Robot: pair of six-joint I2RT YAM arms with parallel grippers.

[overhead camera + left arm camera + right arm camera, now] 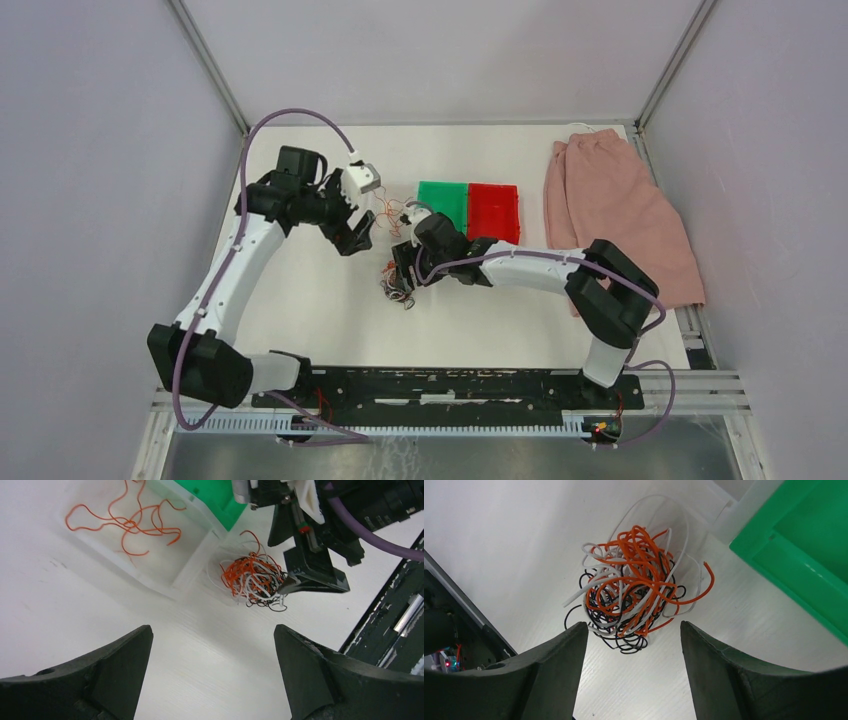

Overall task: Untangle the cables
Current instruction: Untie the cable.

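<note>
The cables [634,595] are a palm-sized clump of orange, black and white wires lying on the white table; the clump also shows in the left wrist view [252,577] and the top view [396,288]. My right gripper [634,627] is open and just over the clump's near edge, with its lowest loops between the fingertips; it shows in the top view [404,266]. My left gripper [212,632] is open and empty, above bare table left of the clump [353,236]. A few loose orange wires [130,522] lie apart in a clear tray.
A clear tray [192,567], a green bin [443,201] and a red bin [494,210] stand in a row just behind the clump. A pink cloth [615,215] lies at the right. A black rail [450,385] runs along the near edge.
</note>
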